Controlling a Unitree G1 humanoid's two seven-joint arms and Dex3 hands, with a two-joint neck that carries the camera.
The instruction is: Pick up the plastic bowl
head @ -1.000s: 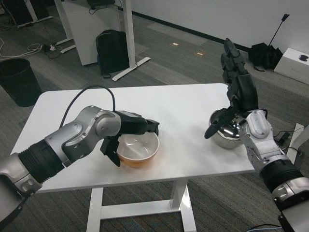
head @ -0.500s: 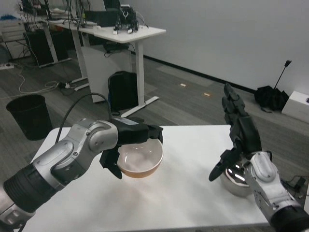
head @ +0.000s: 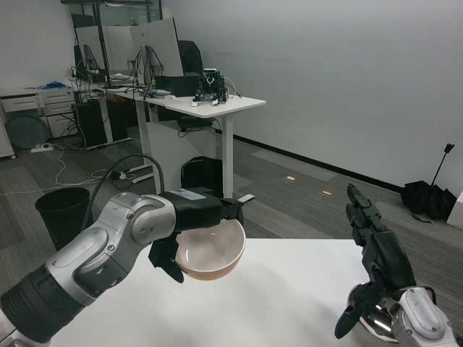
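Observation:
My left hand [head: 189, 217] grips the plastic bowl [head: 210, 251] by its near and far rim. The bowl is orange outside and white inside, and it hangs above the white table [head: 268, 303], tilted a little toward me. My right hand [head: 376, 271] stands upright at the right with its fingers spread and nothing in it, just over a shiny metal bowl [head: 372, 318] on the table's right side.
Beyond the table lies grey carpet with a black bin [head: 64, 213] at the left, a white desk [head: 192, 108] carrying monitors and gear, and a black bag [head: 202, 176] under it. A dark umbrella [head: 428, 199] sits by the far wall.
The left hand has lifted the plastic bowl off the table and raised it. The camera has tilted upward, so the table has dropped low in the picture. The right hand keeps its place by the metal bowl.

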